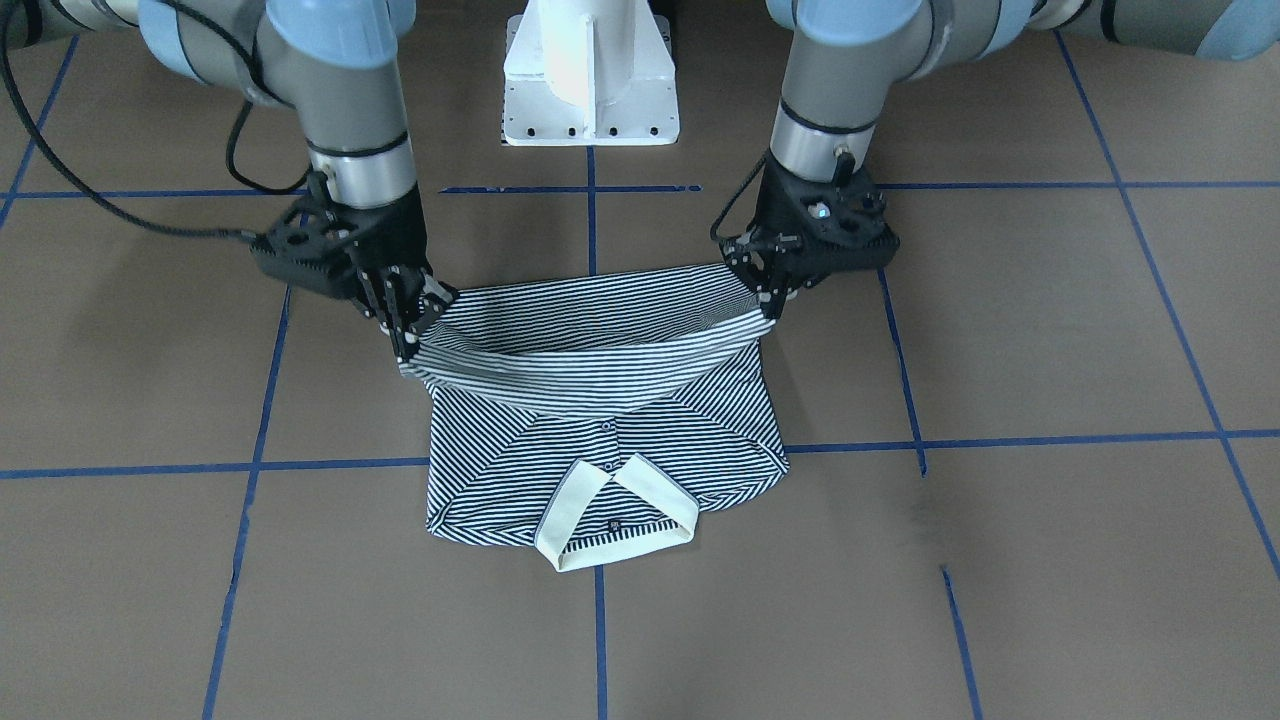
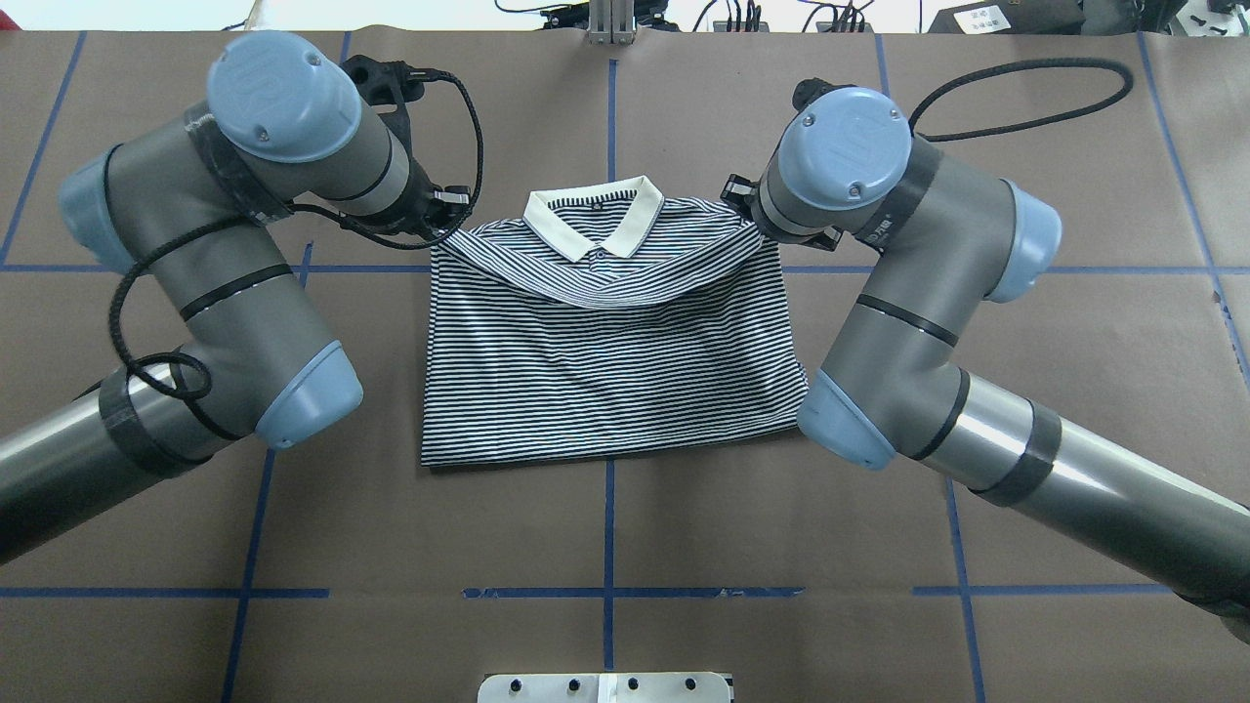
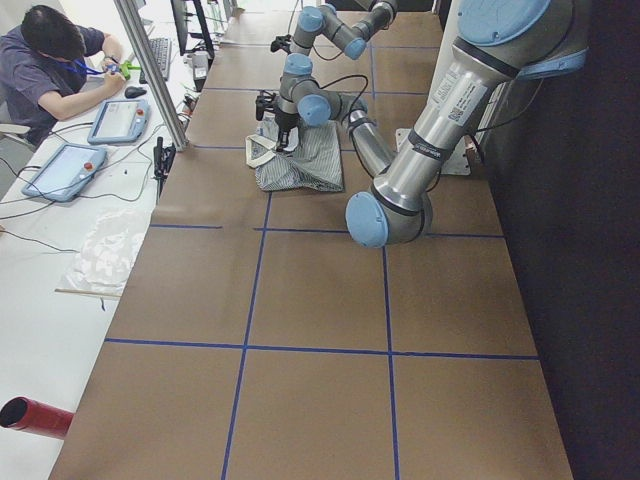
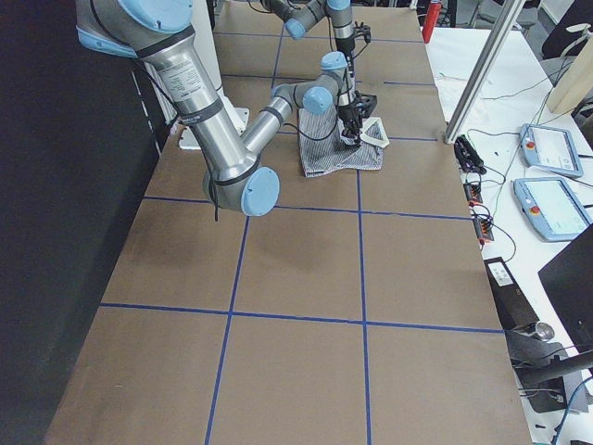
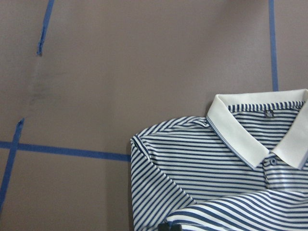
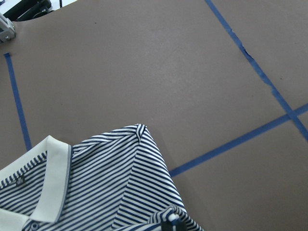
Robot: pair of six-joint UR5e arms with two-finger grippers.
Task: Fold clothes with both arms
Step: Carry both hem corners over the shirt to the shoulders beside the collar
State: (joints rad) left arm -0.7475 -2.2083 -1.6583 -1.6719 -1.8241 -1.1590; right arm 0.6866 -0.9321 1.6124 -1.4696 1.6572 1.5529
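shirt: your striped polo shirt (image 1: 600, 450) is on the brown table (image 1: 1050, 330), right in the middle between the two arms, collar end pointing away from the robot's base.
collar: the cream collar (image 1: 615, 505) lies open and flat on the table, with a couple of placket buttons showing just behind it.
lifted edge: the hem of the shirt is up off the table. this lifted edge (image 1: 590, 345) hangs as a sagging striped band between the grippers, over the shirt's own body. from overhead its lowest dip sits just short of the collar's point.
left gripper: the left gripper (image 1: 772, 305) has its fingers pinched tight on one corner of that band.
right gripper: the right gripper (image 1: 405, 325) is the same deal, clamped down on the other corner.
wrist cams: each one looks down on a shoulder and part of the collar, with a bit of the held fold at the bottom edge.
other stuff: white pedestal (image 1: 590, 70), blue tape lines (image 1: 1000, 440), and a person (image 3: 50, 60) sat at the side desk.
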